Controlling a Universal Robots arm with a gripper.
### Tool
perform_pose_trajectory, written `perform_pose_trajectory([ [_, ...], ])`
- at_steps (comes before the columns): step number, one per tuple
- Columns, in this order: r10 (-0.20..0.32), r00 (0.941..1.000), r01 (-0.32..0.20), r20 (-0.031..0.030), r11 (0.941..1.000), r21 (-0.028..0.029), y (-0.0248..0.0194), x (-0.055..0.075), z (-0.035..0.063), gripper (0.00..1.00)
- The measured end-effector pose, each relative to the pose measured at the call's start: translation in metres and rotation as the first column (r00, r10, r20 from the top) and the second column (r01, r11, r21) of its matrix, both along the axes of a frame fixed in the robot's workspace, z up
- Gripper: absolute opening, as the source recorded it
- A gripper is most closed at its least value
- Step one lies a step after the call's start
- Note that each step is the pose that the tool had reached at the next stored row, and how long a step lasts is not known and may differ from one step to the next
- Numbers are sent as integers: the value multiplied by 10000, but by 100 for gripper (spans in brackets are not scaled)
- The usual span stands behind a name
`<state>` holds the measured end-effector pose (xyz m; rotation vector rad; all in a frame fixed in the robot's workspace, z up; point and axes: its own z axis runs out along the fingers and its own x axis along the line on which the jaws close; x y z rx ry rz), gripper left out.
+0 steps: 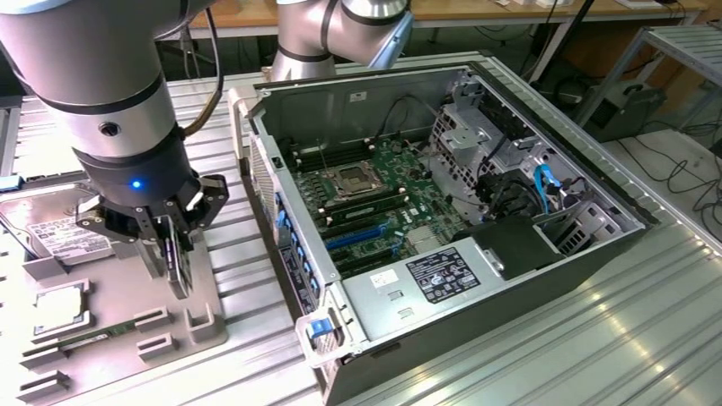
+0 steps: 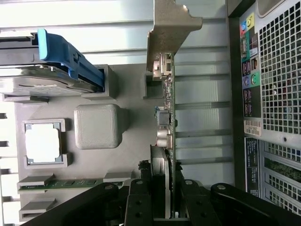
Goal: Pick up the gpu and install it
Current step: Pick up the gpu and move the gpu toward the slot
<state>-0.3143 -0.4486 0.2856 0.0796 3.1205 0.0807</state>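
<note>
Black fingers [image 2: 141,200] of the hand [image 2: 164,200] come closest to the wrist camera. They press from both sides on the gpu [image 2: 170,127], so the hand is gripping this card at its fan end. The card is seen there edge-on: a thin green board with small components, the dark round fan [image 2: 159,162] just at the fingers, and the silver bracket [image 2: 167,28] at the end far from the hand.

In the exterior view the grey arm [image 1: 101,85] stands over the grey tray [image 1: 113,296]. The hand [image 1: 167,235] holds the gpu [image 1: 177,275] upright above the side of the tray that is nearest to the computer case [image 1: 474,330]. Whether the lower edge of the card touches the tray or hangs just above it, I cannot tell.

On the tray lie the hard drive [image 1: 62,233] with its white label, the processor chip [image 1: 62,309] in a square pocket, and the long RAM stick [image 1: 84,338] in a slot beside the chip. All three are apart from the card.

Beside the tray, on the same ribbed metal worktop [image 1: 598,338], lies the computer case with its side off. The green motherboard [image 1: 384,190] with blue slots [image 1: 355,237] is visible inside.
</note>
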Motion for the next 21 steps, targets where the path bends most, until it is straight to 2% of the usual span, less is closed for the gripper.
perform_pose_trajectory([
  [21, 1, 10000, -1, -22, 10000, 7, 0, 5, 186, 28],
])
